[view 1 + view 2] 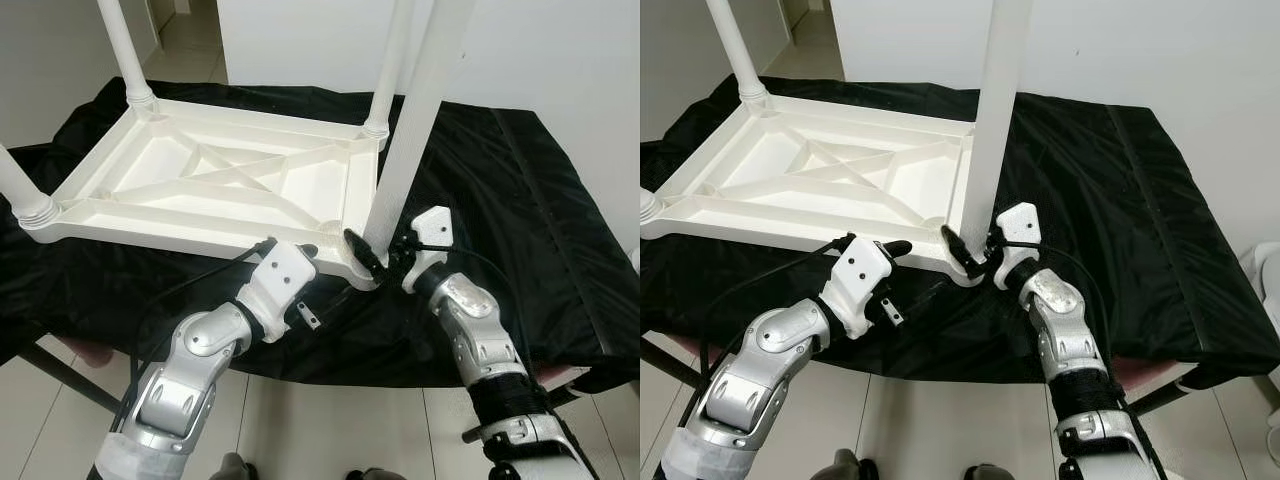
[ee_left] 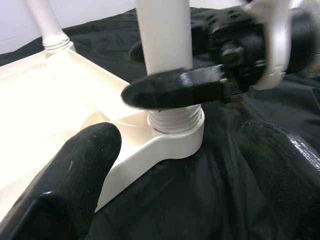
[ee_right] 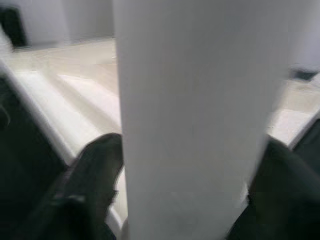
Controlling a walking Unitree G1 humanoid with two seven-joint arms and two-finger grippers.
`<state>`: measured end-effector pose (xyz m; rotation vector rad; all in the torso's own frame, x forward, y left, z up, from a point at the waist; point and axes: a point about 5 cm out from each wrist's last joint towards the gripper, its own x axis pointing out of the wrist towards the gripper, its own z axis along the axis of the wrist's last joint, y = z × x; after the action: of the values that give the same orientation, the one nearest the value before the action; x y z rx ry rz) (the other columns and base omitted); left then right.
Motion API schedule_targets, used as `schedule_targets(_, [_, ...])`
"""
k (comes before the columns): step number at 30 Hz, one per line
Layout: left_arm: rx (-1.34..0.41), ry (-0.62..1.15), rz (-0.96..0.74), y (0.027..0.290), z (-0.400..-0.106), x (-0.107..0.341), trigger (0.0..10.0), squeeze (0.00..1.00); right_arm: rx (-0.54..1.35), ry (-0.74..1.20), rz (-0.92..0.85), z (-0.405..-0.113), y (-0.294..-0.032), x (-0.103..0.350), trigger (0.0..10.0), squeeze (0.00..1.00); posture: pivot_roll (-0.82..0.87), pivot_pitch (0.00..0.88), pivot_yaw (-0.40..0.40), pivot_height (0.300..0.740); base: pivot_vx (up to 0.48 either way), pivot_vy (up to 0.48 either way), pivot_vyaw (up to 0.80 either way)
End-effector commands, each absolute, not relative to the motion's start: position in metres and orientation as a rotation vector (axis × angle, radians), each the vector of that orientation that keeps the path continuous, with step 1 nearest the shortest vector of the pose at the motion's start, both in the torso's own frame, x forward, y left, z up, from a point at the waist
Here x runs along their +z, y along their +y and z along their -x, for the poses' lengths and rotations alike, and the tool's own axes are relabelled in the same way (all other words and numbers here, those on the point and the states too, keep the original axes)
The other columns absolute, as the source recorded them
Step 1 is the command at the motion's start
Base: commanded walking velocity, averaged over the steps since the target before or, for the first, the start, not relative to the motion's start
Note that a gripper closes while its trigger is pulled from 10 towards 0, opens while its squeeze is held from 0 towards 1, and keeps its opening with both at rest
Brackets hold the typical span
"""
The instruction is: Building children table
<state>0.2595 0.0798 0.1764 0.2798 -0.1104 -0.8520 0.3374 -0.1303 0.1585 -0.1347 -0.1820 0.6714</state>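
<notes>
The white children's table (image 1: 215, 180) lies upside down on a surface draped in black cloth (image 1: 500, 200), its legs pointing up. At the corner nearest the robot, the right hand (image 1: 378, 258) is open around the base of the near leg (image 1: 405, 150), one black finger (image 2: 170, 92) across the front of it just above the threaded socket (image 2: 175, 125). The left hand (image 1: 890, 250) hovers close beside that corner with its fingers (image 2: 75, 170) spread, touching nothing.

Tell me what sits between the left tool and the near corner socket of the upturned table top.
Nothing visible does. The left tool is open beside the corner socket, with nothing between them; the right tool is open around the leg above it.
</notes>
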Motion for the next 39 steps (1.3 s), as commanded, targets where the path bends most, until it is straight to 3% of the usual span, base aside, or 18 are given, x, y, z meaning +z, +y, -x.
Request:
schedule_targets(1, [-0.834,-0.120,-0.282,0.079,-0.260,0.179,10.0,0.00,0.717,-0.159,0.168,-0.343,-0.131,0.157,0.5,0.00,-0.09,0.080,0.009,0.740,0.000,0.000,0.00])
schedule_targets(3, [-0.834,-0.120,-0.282,0.079,-0.260,0.179,10.0,0.00,0.717,-0.159,0.168,-0.343,-0.131,0.157,0.5,0.00,-0.09,0.080,0.009,0.740,0.000,0.000,0.00])
schedule_targets(4, [-0.832,-0.122,-0.285,0.079,-0.260,0.179,10.0,0.00,0.728,-0.142,0.184,-0.346,-0.133,0.156,0.0,0.00,-0.08,0.083,0.005,0.740,0.000,0.000,0.00])
schedule_targets(10, [-0.823,-0.125,-0.285,0.077,-0.259,0.179,10.0,0.00,0.752,-0.102,0.170,-0.347,-0.140,0.152,0.0,0.00,-0.08,0.091,-0.005,0.740,0.000,0.000,0.00])
schedule_targets(11, [-0.825,-0.121,-0.284,0.076,-0.258,0.178,10.0,0.00,0.754,-0.087,0.151,-0.346,-0.142,0.150,1.7,0.00,-0.08,0.093,-0.007,0.740,0.000,0.000,0.00])
schedule_targets(12, [-0.825,-0.121,-0.284,0.076,-0.258,0.178,10.0,0.00,0.754,-0.087,0.151,-0.346,-0.142,0.150,1.7,0.00,-0.08,0.093,-0.007,0.740,0.000,0.000,0.00])
schedule_targets(13, [-0.827,-0.119,-0.282,0.076,-0.256,0.177,10.0,0.00,0.747,-0.083,0.146,-0.346,-0.144,0.149,4.9,0.00,-0.08,0.093,-0.007,0.740,0.000,0.000,0.00])
schedule_targets(14, [-0.827,-0.119,-0.282,0.076,-0.256,0.177,10.0,0.00,0.747,-0.083,0.146,-0.346,-0.144,0.149,4.9,0.00,-0.08,0.093,-0.007,0.740,0.000,0.000,0.00])
schedule_targets(15, [-0.828,-0.117,-0.283,0.076,-0.256,0.177,10.0,0.00,0.739,-0.081,0.128,-0.346,-0.144,0.149,10.0,0.00,-0.08,0.093,-0.007,0.740,0.000,0.000,0.00])
schedule_targets(22, [-0.820,-0.114,-0.281,0.078,-0.257,0.176,10.0,0.00,0.564,-0.064,0.146,-0.350,-0.143,0.146,10.0,0.00,-0.08,0.093,-0.013,0.740,0.000,0.000,0.00])
schedule_targets(39, [-0.835,-0.095,-0.271,0.077,-0.250,0.171,10.0,0.00,0.093,-0.084,0.033,-0.317,-0.122,0.132,10.0,0.00,-0.09,0.091,-0.019,0.740,0.000,0.000,0.00])
